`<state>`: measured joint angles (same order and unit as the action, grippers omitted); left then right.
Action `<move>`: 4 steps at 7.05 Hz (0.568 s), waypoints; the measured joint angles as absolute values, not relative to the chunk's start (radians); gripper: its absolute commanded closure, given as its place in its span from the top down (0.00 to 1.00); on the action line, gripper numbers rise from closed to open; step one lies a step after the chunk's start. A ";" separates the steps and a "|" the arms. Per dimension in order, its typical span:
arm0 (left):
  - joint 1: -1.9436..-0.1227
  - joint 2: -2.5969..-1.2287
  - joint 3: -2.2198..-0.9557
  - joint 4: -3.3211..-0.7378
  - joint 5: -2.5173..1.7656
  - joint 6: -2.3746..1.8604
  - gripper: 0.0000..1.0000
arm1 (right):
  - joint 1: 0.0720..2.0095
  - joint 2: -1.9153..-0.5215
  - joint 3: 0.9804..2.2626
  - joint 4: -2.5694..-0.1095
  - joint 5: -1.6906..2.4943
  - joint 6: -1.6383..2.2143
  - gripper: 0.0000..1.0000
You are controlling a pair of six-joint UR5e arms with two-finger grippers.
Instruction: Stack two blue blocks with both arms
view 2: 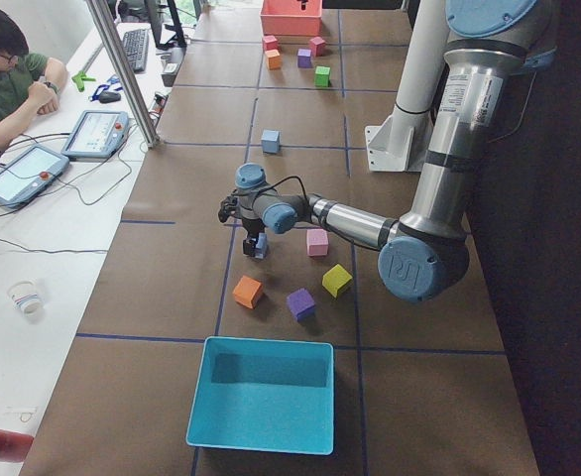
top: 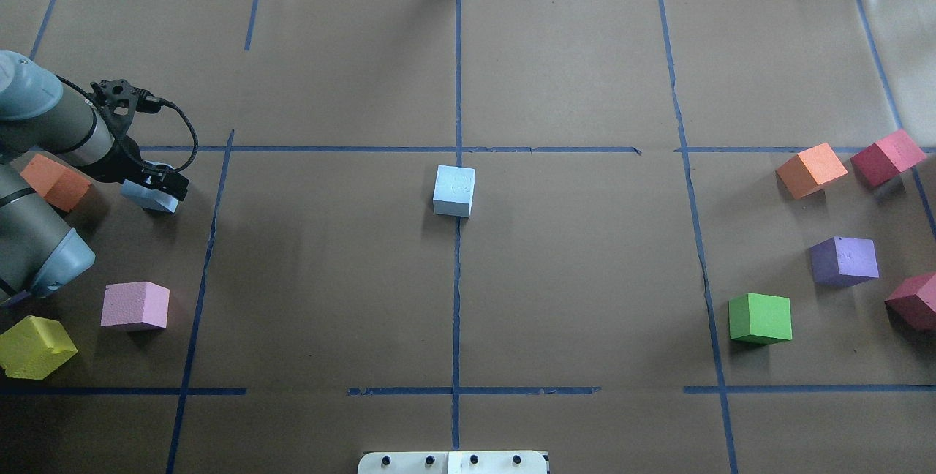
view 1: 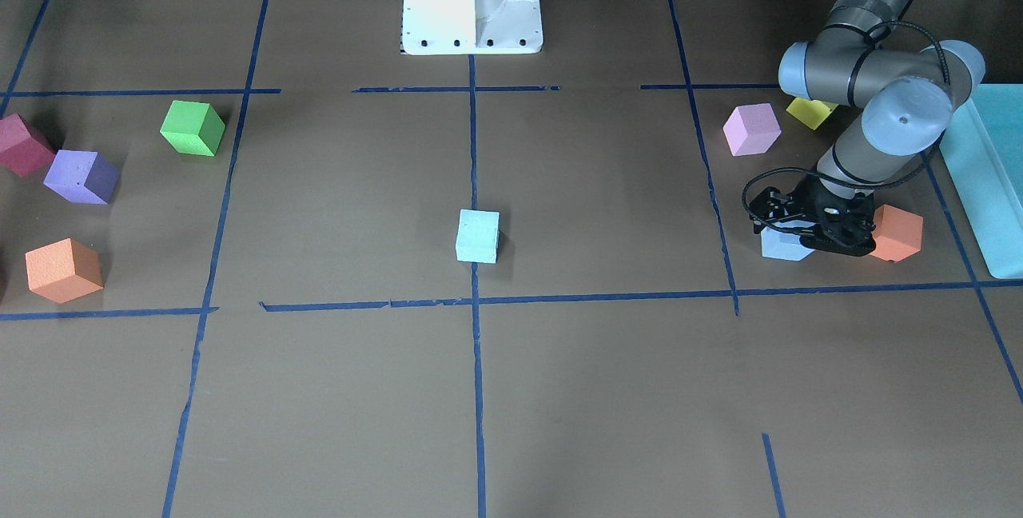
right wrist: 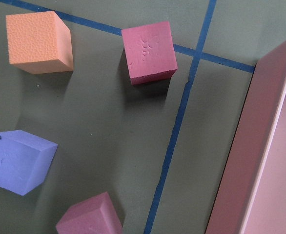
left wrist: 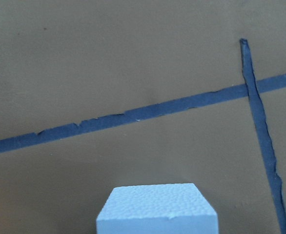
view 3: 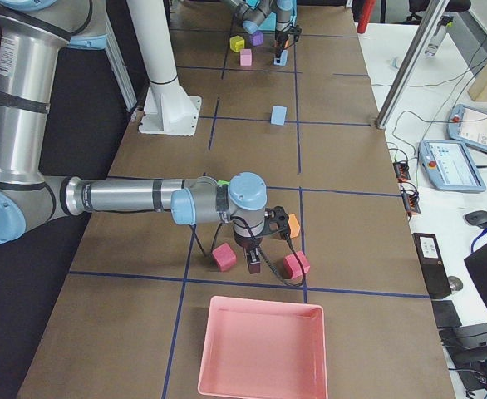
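Observation:
The pale cyan-blue block (top: 454, 191) stands alone at the table's middle on the centre tape line; it also shows in the front view (view 1: 478, 236). The periwinkle-blue block (top: 148, 197) rests on the table at the robot's left. My left gripper (top: 157, 185) is lowered over it, with the jaws on either side and wide open. The left wrist view shows this block's top (left wrist: 156, 207) at the bottom edge. My right gripper (view 3: 254, 264) shows only in the exterior right view, hanging low over cubes near the pink tray (view 3: 262, 349); I cannot tell whether it is open or shut.
Orange (top: 57, 181), pink (top: 135, 306) and yellow (top: 33, 346) cubes crowd the left arm. A teal box (view 1: 987, 174) lies beyond them. On the robot's right lie green (top: 760, 318), purple (top: 844, 260), orange (top: 812, 170) and crimson (top: 888, 156) cubes.

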<state>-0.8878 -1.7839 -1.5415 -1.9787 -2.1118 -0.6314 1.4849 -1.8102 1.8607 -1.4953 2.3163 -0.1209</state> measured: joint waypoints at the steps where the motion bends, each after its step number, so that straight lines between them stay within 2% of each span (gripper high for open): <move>1: -0.887 -1.789 -1.543 -1.979 -2.112 -0.630 0.38 | 1.485 -1.810 1.861 -1.495 2.316 -0.120 1.00; 4: -0.888 -1.813 -1.582 -1.960 -2.119 -0.638 0.36 | 1.485 -1.811 1.862 -1.496 2.316 -0.120 1.00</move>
<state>-0.8879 -1.8134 -1.5822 -1.9597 -2.1187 -0.6376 1.4849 -1.8107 1.8621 -1.4956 2.3163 -0.1197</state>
